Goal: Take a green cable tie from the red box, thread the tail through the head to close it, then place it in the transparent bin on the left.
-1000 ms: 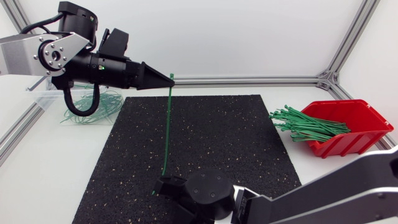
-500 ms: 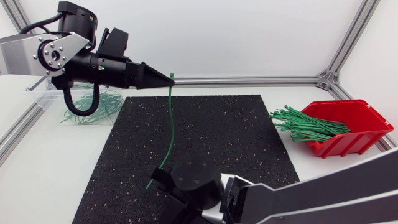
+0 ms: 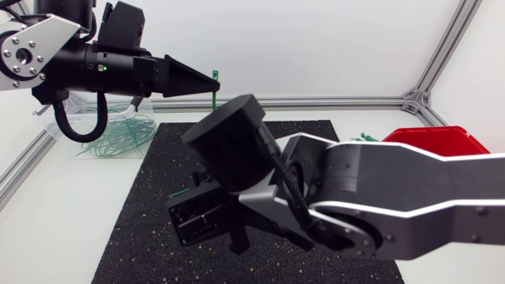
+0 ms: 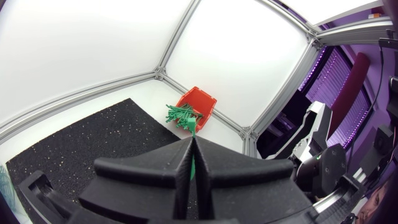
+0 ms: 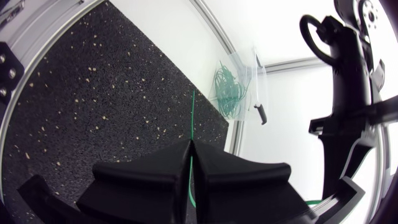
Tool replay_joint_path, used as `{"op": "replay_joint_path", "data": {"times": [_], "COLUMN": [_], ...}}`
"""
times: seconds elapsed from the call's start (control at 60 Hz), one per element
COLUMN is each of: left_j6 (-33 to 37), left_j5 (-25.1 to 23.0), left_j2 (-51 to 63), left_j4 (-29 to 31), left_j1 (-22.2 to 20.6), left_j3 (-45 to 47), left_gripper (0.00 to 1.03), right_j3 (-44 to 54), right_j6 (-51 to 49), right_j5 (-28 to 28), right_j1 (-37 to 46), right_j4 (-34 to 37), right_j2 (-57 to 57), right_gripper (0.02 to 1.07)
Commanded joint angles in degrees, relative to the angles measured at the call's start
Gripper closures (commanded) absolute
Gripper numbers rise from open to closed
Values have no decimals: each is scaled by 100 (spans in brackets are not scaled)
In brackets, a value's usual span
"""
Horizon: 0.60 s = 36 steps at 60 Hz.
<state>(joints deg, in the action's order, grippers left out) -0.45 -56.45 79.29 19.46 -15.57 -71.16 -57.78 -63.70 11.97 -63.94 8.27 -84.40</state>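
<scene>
Head view shows the left arm (image 3: 47, 55) coming in over the far left corner of the tabletop (image 3: 63, 221). The left gripper (image 3: 215, 79) is pressed together on the head end of a green cable tie (image 3: 215, 90), which hangs down from the tip above the far edge of the black mat (image 3: 134, 229). The right arm (image 3: 394, 189) enters from the tabletop's right edge and lies across the middle of the mat, hiding most of the tie. Only a short green piece shows beside its black wrist, over the mat's left half.

From the right wrist view, the right gripper (image 5: 190, 144) has its two wedge fingers closed flat against each other with the tie pinched between them. The thin strand runs straight ahead from the tips, above the mat. A further bit of green shows under the fingers. Past the mat's corner stands the transparent bin (image 5: 245, 65) near the tabletop's far left corner, with closed green loops (image 5: 227, 87) lying in it.

From the left wrist view, the left arm's fingers meet only at their tips, and a sliver of the tie shows in the gap and pokes just past the tips. Ahead of them, by the tabletop's right edge and beside the mat, sits the red box (image 4: 205, 99). A bundle of loose ties (image 4: 180, 115) spills over its rim toward the mat.
</scene>
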Motion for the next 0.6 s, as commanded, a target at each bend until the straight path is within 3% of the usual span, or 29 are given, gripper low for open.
{"op": "replay_joint_path", "data": {"times": [0.0,0.333,0.583], "left_j6": [-201,-377,-386], "left_j5": [-33,-42,-60], "left_j2": [-159,-493,-555], "left_j4": [5,-22,-30], "left_j1": [-77,-359,-332], "left_j3": [234,471,524], "left_gripper": [100,100,100], "right_j3": [-216,-708,-462], "right_j6": [903,2424,2775], "right_j5": [-107,-713,-1144], "right_j1": [92,383,400], "right_j4": [482,1994,1985], "right_j2": [196,433,600], "right_gripper": [102,102,102]}}
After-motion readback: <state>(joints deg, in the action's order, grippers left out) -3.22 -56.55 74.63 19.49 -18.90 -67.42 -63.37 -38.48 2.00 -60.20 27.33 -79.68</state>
